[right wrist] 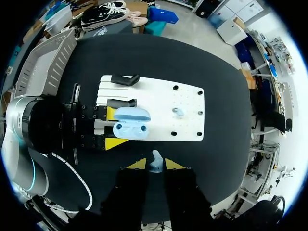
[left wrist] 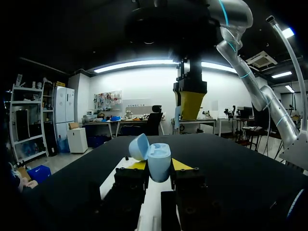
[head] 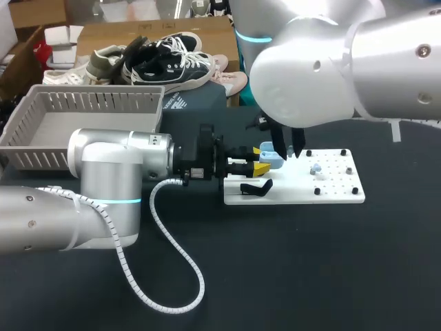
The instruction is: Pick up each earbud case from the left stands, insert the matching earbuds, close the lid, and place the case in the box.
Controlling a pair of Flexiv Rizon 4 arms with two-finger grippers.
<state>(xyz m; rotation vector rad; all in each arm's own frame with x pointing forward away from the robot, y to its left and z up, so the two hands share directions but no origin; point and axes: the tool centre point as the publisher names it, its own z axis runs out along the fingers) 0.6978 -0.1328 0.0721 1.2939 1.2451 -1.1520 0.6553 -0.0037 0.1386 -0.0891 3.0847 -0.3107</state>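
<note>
The light blue earbud case point(right wrist: 131, 126) stands open, its lid point(right wrist: 131, 114) swung back. My left gripper point(right wrist: 115, 128) is shut on it from two sides, over the left end of the white board point(right wrist: 187, 98). In the left wrist view the case point(left wrist: 159, 161) sits between that gripper's yellow tips point(left wrist: 180, 165). My right gripper point(right wrist: 155, 164) hangs above, shut on a pale blue earbud point(right wrist: 155, 161). From the head view this gripper point(head: 288, 153) is just right of the case point(head: 271, 158). Another earbud point(right wrist: 178, 112) rests on the board.
A grey slatted box point(head: 83, 124) stands at the table's back left. Three black stands point(right wrist: 124, 79) point(right wrist: 120, 102) sit on the board's left part, and small black pegs point(head: 355, 191) dot its right end. Black tabletop point(head: 310, 262) stretches in front.
</note>
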